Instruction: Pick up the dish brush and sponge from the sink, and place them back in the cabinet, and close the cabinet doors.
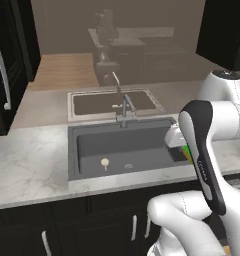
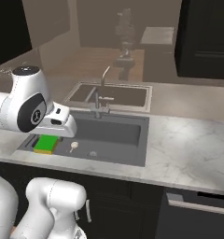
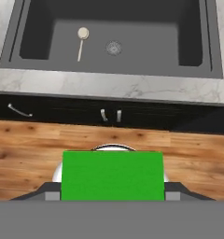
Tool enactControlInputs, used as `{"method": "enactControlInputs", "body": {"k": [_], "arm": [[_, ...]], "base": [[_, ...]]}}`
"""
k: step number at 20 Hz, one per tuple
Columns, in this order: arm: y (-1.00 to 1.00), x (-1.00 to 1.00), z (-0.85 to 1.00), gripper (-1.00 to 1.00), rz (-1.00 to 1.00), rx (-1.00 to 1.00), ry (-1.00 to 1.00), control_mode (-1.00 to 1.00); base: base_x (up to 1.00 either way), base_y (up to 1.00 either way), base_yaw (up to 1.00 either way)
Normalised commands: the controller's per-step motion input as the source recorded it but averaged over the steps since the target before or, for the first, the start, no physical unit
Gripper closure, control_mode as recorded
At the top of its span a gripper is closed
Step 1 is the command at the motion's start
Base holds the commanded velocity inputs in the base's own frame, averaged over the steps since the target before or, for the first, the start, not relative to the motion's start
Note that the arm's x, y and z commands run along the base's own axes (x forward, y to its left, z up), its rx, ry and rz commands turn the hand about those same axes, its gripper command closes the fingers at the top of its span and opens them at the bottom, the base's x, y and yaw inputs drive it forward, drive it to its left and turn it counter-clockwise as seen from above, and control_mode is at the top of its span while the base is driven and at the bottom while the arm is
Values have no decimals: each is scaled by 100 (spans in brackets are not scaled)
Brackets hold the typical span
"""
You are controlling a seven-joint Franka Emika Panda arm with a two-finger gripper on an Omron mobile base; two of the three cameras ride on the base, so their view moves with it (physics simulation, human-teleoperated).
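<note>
- Between your gripper fingers sits the sponge, clamped flat for carrying.
- Beyond it, the dish brush lies in the sink, awaiting pickup.

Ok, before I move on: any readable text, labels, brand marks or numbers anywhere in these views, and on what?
None readable.
Arm: small marks on the dark link in the left base view, too blurred to read.
Sponge: plain green face between the finger tips, no print.
Dish brush: no marking.
Sink and counter: bare, no labels.
</note>
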Motion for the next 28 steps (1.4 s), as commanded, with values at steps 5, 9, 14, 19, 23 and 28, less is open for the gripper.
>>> {"method": "enactControlInputs", "body": {"k": [5,9,14,19,23,28], "arm": [[0,0,0,100,0,0,0,100],[0,0,0,100,0,0,0,100],[0,0,0,100,0,0,0,100],[0,0,0,100,0,0,0,100],[0,0,0,100,0,0,0,100],[0,0,0,100,0,0,0,100]], "base": [[-31,72,0],[-26,65,0],[-22,65,1],[-13,42,19],[0,30,36],[0,29,42]]}}
